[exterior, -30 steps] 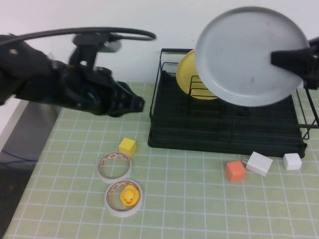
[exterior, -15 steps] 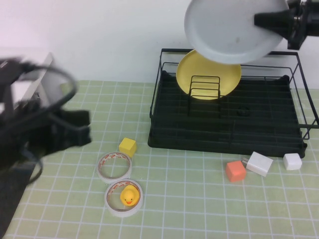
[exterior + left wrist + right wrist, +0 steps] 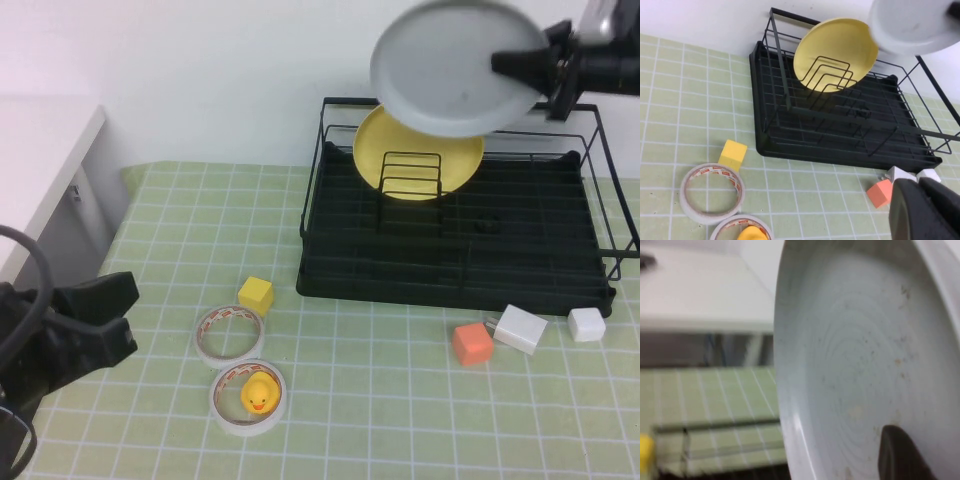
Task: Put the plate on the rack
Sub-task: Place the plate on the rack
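Grey plate [image 3: 455, 68] clamped in right end effector [image 3: 522, 64] above rack [image 3: 455, 262] | left end effector [image 3: 95, 320] raised, grip unclear

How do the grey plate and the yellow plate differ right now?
The grey plate is held in the air above the rack by the right gripper; the yellow plate stands on edge inside the rack behind the dividers. The grey one looks wider. Both are round and plain. The left gripper is held up at the table's left.
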You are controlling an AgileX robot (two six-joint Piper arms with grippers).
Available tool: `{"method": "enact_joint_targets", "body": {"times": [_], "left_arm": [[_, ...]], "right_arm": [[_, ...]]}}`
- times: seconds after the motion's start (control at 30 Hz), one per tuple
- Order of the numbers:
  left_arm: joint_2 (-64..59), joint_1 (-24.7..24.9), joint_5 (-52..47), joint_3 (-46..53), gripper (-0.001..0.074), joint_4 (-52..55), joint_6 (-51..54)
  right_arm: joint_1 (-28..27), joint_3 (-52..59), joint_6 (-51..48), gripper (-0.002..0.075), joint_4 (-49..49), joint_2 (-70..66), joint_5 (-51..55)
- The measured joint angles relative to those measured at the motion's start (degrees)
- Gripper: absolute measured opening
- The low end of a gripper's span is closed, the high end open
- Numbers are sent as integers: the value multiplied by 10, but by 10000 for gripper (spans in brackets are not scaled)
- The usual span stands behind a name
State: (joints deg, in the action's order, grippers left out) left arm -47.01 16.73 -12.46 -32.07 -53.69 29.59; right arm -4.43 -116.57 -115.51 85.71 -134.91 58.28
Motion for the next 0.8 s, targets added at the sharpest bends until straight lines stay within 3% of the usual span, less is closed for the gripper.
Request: {"method": "enact_joint_targets", "body": {"times": [0.13,0.33,0.47,0.8], "left_arm": [[0,0,-5,0,0,-3,0],[0,0,-44,0,0,-4,-1],[0,0,-64,0,0,-4,-1],[0,0,-72,0,0,-4,-1]], "right_arm": [[20,0,-107,139,0,-29,-42],[64,0,-165,139,24,-38,-174],[78,0,-174,139,43,-39,-225],[80,-1,-139,139,51,-67,-225]]}}
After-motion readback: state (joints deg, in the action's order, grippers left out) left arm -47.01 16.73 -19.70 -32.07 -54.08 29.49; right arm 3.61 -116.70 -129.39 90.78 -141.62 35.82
